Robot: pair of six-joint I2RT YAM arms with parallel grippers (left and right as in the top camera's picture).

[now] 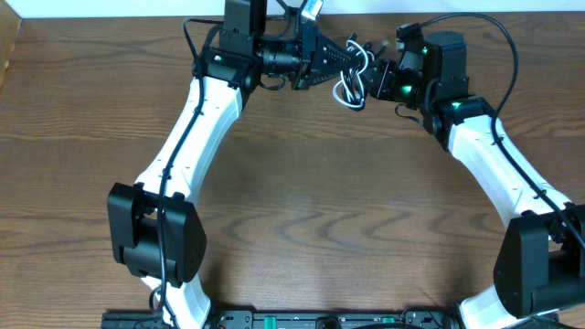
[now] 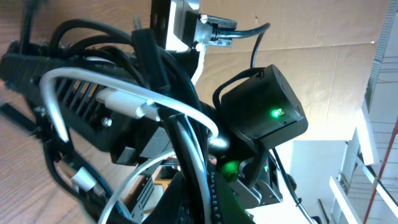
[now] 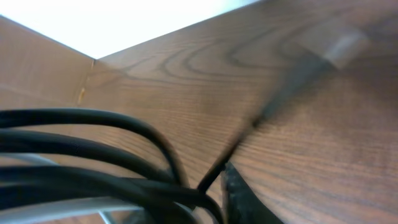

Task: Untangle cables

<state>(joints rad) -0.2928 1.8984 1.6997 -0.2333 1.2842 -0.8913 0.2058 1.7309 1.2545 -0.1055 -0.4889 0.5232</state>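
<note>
The black cable [image 1: 353,46] and the white cable [image 1: 350,92] hang in one tangled bunch between my two grippers at the table's far edge. My left gripper [image 1: 345,66] reaches in from the left and is shut on the bunch. In the left wrist view the white cable [image 2: 186,112] loops over the black cable [image 2: 158,68] beside a dark finger [image 2: 208,199]. My right gripper [image 1: 377,80] meets the bunch from the right. In the right wrist view black cable strands [image 3: 93,149] and a white strand [image 3: 62,208] cross at its one visible finger [image 3: 242,199], pinched there.
The wooden table [image 1: 302,210] stretches toward me below the arms. Thicker black wires [image 1: 475,23] run to the right arm's wrist. A white surface lies behind the table's far edge. The right wrist housing with green lights [image 2: 267,112] fills part of the left wrist view.
</note>
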